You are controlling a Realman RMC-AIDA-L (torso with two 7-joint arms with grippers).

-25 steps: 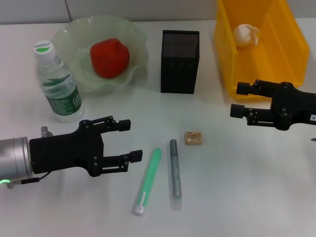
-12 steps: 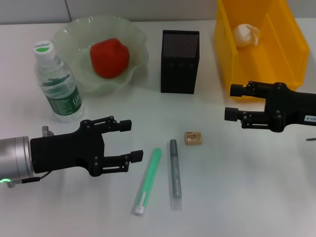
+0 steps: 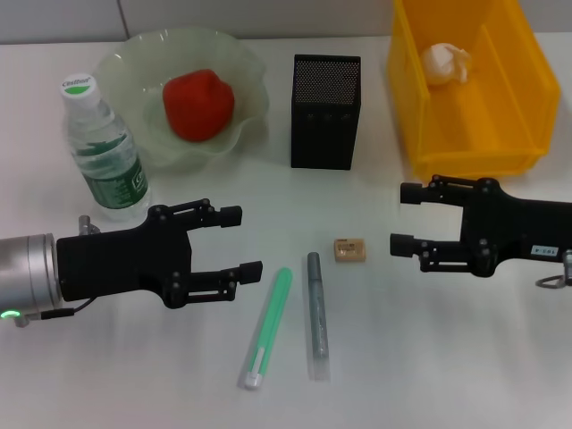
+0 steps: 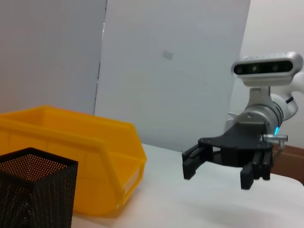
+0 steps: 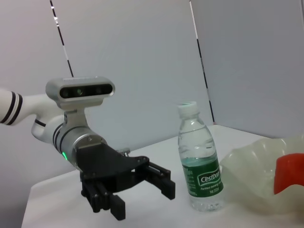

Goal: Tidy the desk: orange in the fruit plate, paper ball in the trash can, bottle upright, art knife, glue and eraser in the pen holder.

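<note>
Jaws spread and holding nothing, the right gripper (image 3: 401,219) is hovering just right of the eraser (image 3: 349,249). The left gripper (image 3: 241,241), also spread and empty, is hanging well left of the eraser. Behind the eraser, the pen holder (image 3: 325,111) is standing; the orange (image 3: 198,104) is sitting in the fruit plate (image 3: 128,67).
</note>
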